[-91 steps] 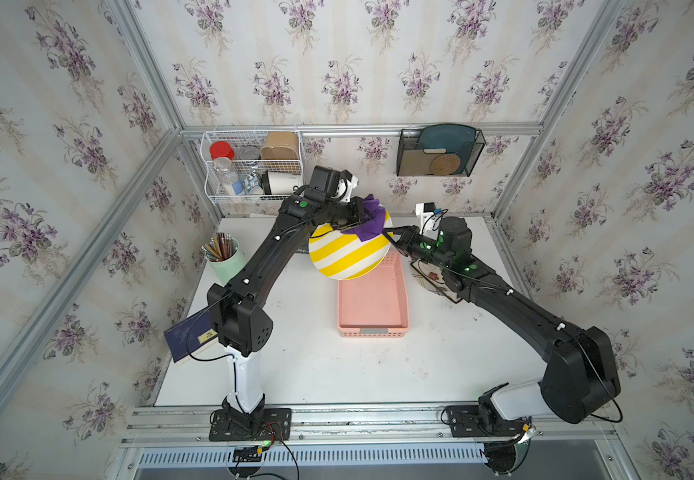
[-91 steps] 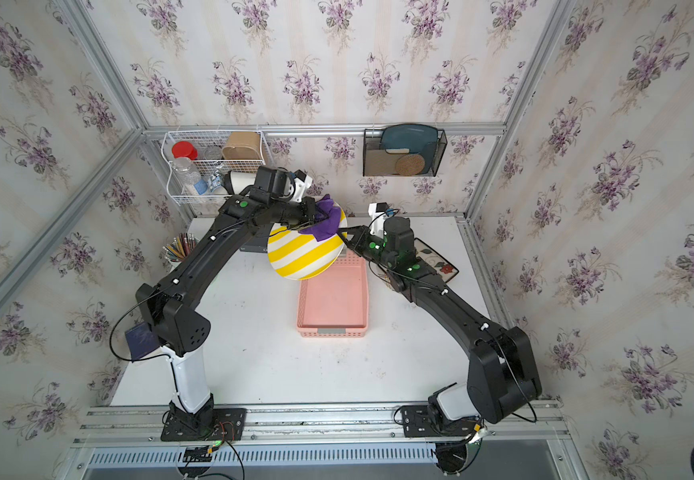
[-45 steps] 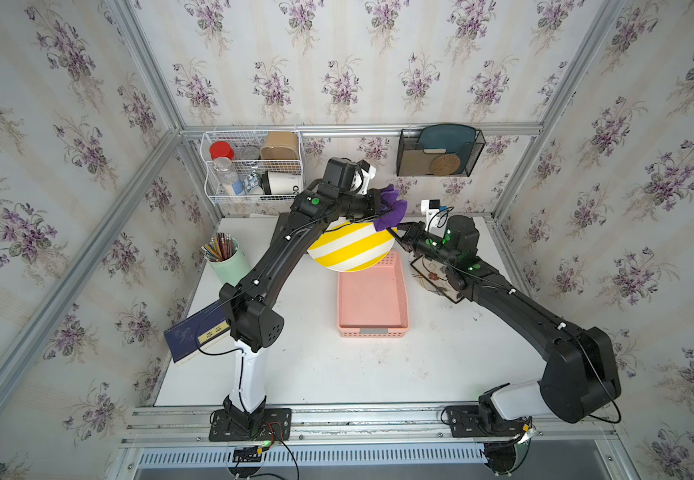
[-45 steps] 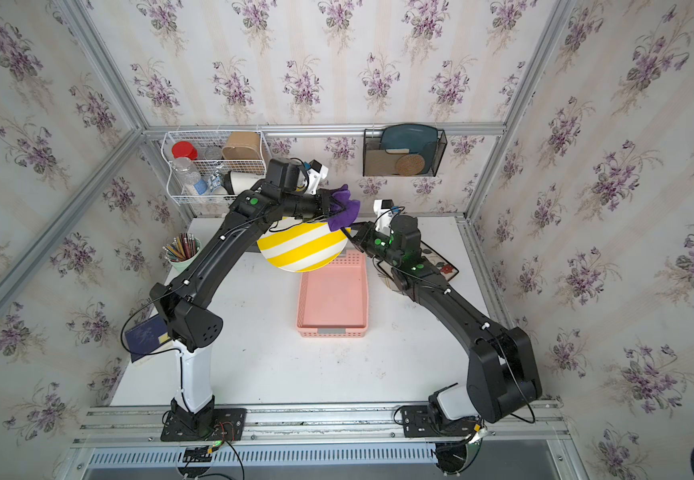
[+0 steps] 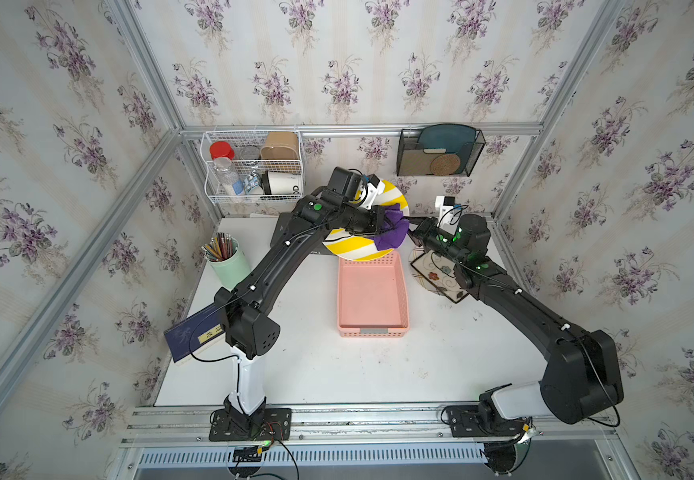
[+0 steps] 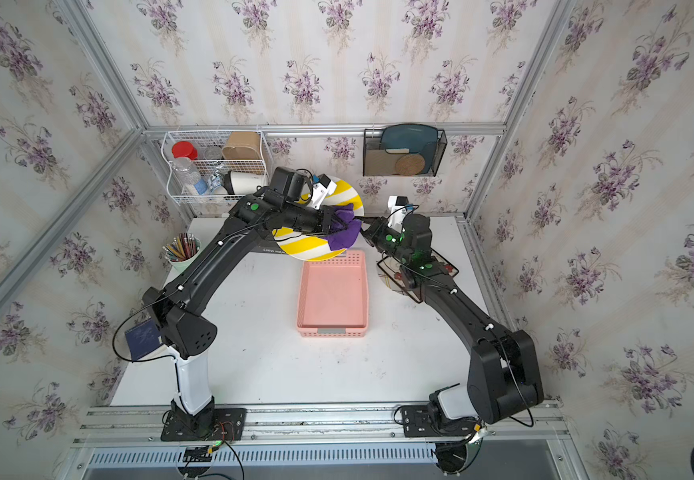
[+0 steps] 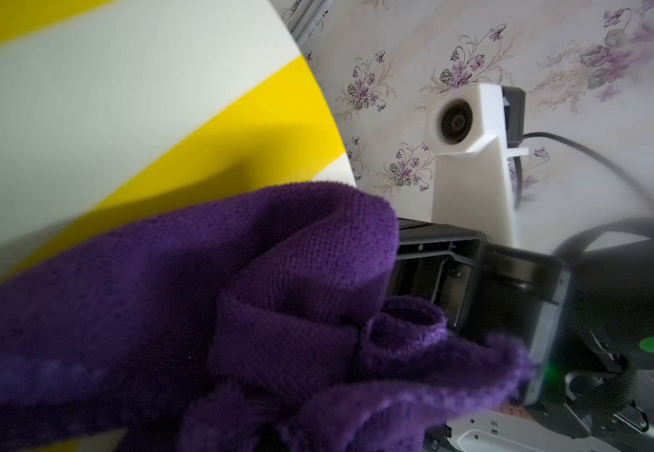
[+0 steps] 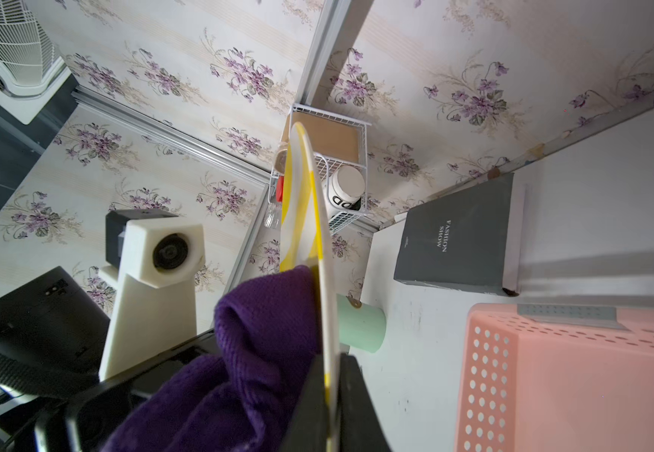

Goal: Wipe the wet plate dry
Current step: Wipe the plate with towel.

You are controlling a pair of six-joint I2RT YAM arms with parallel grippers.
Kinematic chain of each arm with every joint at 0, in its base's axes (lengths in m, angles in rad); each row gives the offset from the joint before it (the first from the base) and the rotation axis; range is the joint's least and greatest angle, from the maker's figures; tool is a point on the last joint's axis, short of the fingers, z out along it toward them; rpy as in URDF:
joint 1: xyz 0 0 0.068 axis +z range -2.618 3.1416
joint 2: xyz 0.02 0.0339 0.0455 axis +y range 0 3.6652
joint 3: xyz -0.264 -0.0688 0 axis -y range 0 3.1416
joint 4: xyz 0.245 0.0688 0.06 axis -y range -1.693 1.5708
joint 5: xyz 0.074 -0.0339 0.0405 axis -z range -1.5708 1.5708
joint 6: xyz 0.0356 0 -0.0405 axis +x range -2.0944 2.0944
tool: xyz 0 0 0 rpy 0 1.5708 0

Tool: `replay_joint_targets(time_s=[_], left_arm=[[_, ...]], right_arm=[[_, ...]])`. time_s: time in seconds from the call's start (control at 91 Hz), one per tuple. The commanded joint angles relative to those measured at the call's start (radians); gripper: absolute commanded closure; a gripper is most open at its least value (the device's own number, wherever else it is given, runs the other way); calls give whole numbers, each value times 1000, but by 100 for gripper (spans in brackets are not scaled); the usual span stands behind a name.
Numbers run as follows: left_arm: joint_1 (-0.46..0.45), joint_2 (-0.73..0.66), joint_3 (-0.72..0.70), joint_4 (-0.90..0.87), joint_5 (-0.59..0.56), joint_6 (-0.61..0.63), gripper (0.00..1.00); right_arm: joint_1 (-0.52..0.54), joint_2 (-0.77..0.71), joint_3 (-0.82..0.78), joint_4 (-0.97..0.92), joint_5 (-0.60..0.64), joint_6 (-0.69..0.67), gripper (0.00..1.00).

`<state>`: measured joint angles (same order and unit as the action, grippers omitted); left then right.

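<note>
You've swept cloth [image 5: 393,235] across plate [image 5: 351,247] to rim, above tray [image 5: 372,330]; right claw [image 8: 329,391] pinches plate rim, left claw [image 5: 382,225] seemingly clamps cloth. Wiping underway.

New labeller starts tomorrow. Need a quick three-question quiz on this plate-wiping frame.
1. True or false: the striped plate lies flat inside the pink basket.
2. Which pincer grips the plate's rim? A) left B) right
3. Fill in: the left pincer holds a ____ cloth against the plate.

Key: 1 false, it is held up above the table. 2 B, the right pincer. 3 purple.
</note>
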<state>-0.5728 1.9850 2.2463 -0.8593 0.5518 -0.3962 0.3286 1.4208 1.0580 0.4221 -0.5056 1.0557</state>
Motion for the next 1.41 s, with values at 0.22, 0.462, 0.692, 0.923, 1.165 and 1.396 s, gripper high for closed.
replay_joint_targets(time_s=[0.22, 0.462, 0.692, 0.923, 1.165, 1.396], left_arm=[[171, -44, -31, -187, -354, 66, 100], [155, 24, 93, -71, -151, 0, 100], [115, 66, 163, -28, -57, -11, 100], [61, -47, -75, 29, 42, 73, 100], [14, -55, -132, -72, -18, 144, 100], [127, -75, -79, 25, 2, -6, 100]], right_arm=[[57, -55, 0, 159, -77, -41, 100], [78, -29, 50, 70, -116, -125, 100], [110, -5, 120, -22, -137, -207, 100], [-79, -22, 104, 177, -116, -19, 100], [14, 5, 127, 152, -111, -56, 100], [-65, -12, 37, 311, -85, 91, 100]])
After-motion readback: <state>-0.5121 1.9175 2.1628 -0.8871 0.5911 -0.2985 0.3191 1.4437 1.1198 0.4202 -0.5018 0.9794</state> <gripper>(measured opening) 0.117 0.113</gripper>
